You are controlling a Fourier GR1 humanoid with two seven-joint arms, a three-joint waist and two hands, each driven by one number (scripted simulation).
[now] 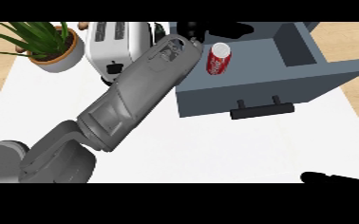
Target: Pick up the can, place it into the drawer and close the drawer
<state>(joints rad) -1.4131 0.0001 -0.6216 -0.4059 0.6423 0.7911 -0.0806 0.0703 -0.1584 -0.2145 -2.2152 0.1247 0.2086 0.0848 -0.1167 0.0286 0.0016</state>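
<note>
Red can (219, 59) sits inside the open drawer (280, 83), near its left wall, with the left hand (193, 28) just beyond it — open or closed cannot be told — and the right hand (326, 177) at the lower right edge, likewise

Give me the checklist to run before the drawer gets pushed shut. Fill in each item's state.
1. Can inside the drawer: ok, it shows within the drawer's walls.
2. Left robot hand free of the can: cannot tell. It sits just beyond the can's top, and any contact is hidden.
3. Left forearm out of the drawer: not ok, it lies across the drawer's left wall.
4. Handle unobstructed: ok, nothing covers it.
5. Right robot hand clear of the drawer front: ok, it is low at the view's right edge, apart from the drawer.
6. Drawer closed: not ok, it stands open.
</note>
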